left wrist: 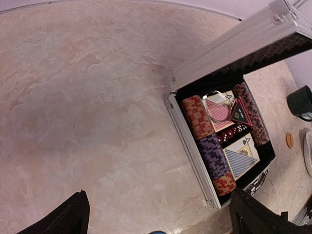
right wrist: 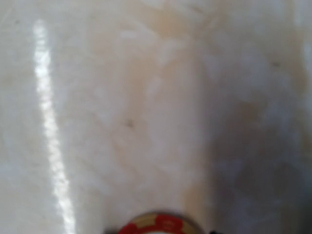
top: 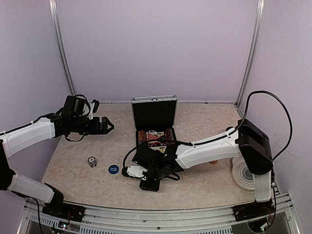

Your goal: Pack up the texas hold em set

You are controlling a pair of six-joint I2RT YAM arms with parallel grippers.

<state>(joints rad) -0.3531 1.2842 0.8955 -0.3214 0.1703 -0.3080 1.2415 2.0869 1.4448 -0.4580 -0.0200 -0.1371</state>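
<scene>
The silver case (top: 154, 99) stands open at the back middle, its lid upright. Its black tray (left wrist: 268, 154) holds rows of red and purple chips (left wrist: 208, 146), red and blue card decks and a black triangle (left wrist: 241, 112). A blue round button (top: 113, 169) and a short dark chip stack (top: 91, 161) lie on the table at front left. My right gripper (top: 132, 171) sits low beside the button, part open over a red-and-tan chip. The right wrist view shows only a red-and-tan chip (right wrist: 158, 225) at its lower edge. My left gripper (top: 105, 126) (left wrist: 158, 197) hovers open at the left.
A round grey ringed coaster (top: 242, 175) lies at the front right, with a small brown disc (left wrist: 289, 140) nearby. A dark mug (left wrist: 301, 101) stands right of the case. Purple walls close in the back and sides. The table is pale marbled stone.
</scene>
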